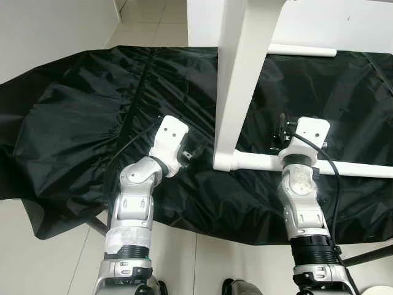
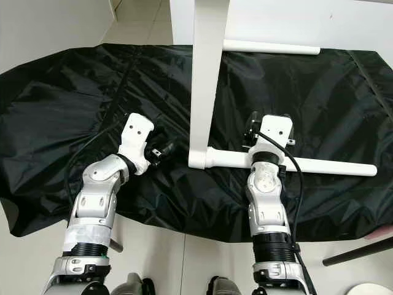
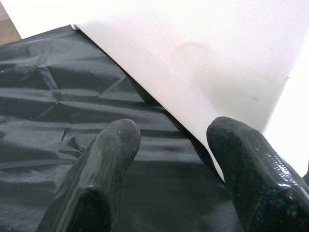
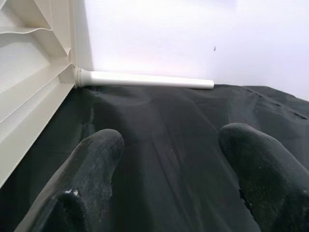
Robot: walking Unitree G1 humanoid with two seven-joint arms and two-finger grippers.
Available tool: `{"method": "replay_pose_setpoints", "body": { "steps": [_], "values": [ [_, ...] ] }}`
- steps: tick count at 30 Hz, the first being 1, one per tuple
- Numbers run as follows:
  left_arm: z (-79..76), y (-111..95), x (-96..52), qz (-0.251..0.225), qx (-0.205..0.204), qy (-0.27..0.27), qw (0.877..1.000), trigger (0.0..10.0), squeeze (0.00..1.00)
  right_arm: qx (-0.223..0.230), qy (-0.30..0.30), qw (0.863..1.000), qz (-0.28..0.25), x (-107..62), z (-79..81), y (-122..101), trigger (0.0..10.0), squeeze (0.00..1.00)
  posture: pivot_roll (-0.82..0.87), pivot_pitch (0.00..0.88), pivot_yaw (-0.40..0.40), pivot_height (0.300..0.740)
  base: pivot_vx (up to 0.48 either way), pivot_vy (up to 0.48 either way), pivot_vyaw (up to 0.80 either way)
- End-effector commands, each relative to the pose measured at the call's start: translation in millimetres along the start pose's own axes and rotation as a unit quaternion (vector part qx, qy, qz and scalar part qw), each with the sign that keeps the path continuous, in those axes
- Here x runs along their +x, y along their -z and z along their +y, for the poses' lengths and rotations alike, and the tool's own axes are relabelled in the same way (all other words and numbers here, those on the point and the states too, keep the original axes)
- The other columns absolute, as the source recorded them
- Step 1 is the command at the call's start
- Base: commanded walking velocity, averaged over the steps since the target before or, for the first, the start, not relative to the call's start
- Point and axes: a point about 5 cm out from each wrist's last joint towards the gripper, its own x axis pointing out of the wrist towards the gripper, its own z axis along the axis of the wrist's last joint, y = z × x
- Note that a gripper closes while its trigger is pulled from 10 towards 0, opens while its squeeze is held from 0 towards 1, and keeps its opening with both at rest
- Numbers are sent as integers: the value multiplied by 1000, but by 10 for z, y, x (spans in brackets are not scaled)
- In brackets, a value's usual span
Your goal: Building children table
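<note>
Both grippers hang with fingers spread wide and hold nothing: the left gripper (image 3: pixel 169 159) sits just left of the white table panel (image 1: pixel 236 92), its right-hand finger (image 3: pixel 256 169) close to the panel's lower edge, and the right gripper (image 4: pixel 169 159) sits just right of the panel. The panel stands on edge on a black sheet (image 1: pixel 80 117), with one white leg (image 1: pixel 344 167) sticking out from its near end behind the right wrist, and another leg (image 4: pixel 145 79) from its far end.

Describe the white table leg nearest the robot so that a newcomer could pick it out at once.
On the black sheet stands a white tabletop on its edge. Two white round legs stick out from it toward the robot's right; this near leg passes beneath the right wrist, while the far leg lies beyond.
</note>
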Motion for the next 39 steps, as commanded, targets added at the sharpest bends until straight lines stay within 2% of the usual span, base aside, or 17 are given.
{"method": "replay_pose_setpoints", "body": {
  "steps": [1, 2, 4, 10, 23, 25, 30, 31, 32, 33, 35, 36, 37, 38, 39],
  "values": [
    [158, -16, -29, -1, 9, -144, 989, 10000, 0, 3, 0, 1000, 10, -8, -2, 37, 10000, 0, -139, 63, 53, 740, 0, 0, 0],
    [173, -57, -7, -9, 17, -146, 989, 10000, 0, -3, 4, 1000, 12, 0, -82, 68, 10000, 0, -125, 38, 43, 740, 0, 0, 0],
    [182, -74, 2, -13, 20, -147, 989, 10000, 0, -6, 6, 1000, 14, 4, -107, 85, 10000, 0, -125, 38, 43, 740, 0, 0, 0],
    [256, -115, 13, -21, 27, -157, 987, 10000, 0, -9, 5, 1000, 12, 33, -104, 88, 10000, 0, -114, 9, 38, 740, 0, 0, 0],
    [395, -121, -43, -21, 23, -190, 981, 10000, 0, 9, -15, 1000, 3, 45, 34, 78, 10000, 0, -93, 0, 61, 740, 0, 0, 0],
    [464, -102, -72, -16, 14, -208, 978, 10000, 0, 10, -24, 1000, 5, 23, 77, 89, 10000, 0, -95, 0, 60, 740, 0, 0, 0],
    [507, -69, -92, -10, 1, -221, 975, 10000, 0, 11, -29, 999, 5, 11, 99, 97, 10000, 0, -97, 0, 60, 740, 0, 0, 0],
    [510, -45, -95, -5, -6, -225, 974, 10000, 0, 11, -31, 999, 5, 10, 100, 102, 10000, 0, -96, 0, 59, 740, 0, 0, 0],
    [526, -6, -97, 2, -41, -239, 970, 10000, 0, 11, -32, 999, 7, 5, 95, 117, 10000, 0, -93, 0, 56, 740, 0, 0, 0],
    [526, -6, -97, 2, -41, -239, 970, 10000, 0, 11, -32, 999, 7, 5, 95, 117, 10000, 0, -93, 0, 56, 740, 0, 0, 0],
    [558, 60, -104, 14, -93, -268, 959, 10000, 0, 8, -34, 999, 9, -6, 87, 148, 10000, 0, -95, 0, 58, 740, 0, 0, 0],
    [558, 60, -104, 14, -93, -268, 959, 10000, 0, 8, -34, 999, 9, -6, 87, 148, 10000, 0, -95, 0, 58, 740, 0, 0, 0],
    [577, 91, -105, 20, -126, -282, 951, 10000, 0, 7, -34, 999, 10, -5, 85, 151, 10000, 0, -93, 0, 56, 740, 0, 0, 0],
    [577, 91, -105, 20, -126, -282, 951, 10000, 0, 7, -34, 999, 10, -5, 85, 151, 10000, 0, -93, 0, 56, 740, 0, 0, 0],
    [579, 111, -106, 22, -144, -286, 947, 10000, 0, 7, -34, 999, 10, -9, 83, 156, 10000, 0, -94, 0, 58, 740, 0, 0, 0]
  ]
}}
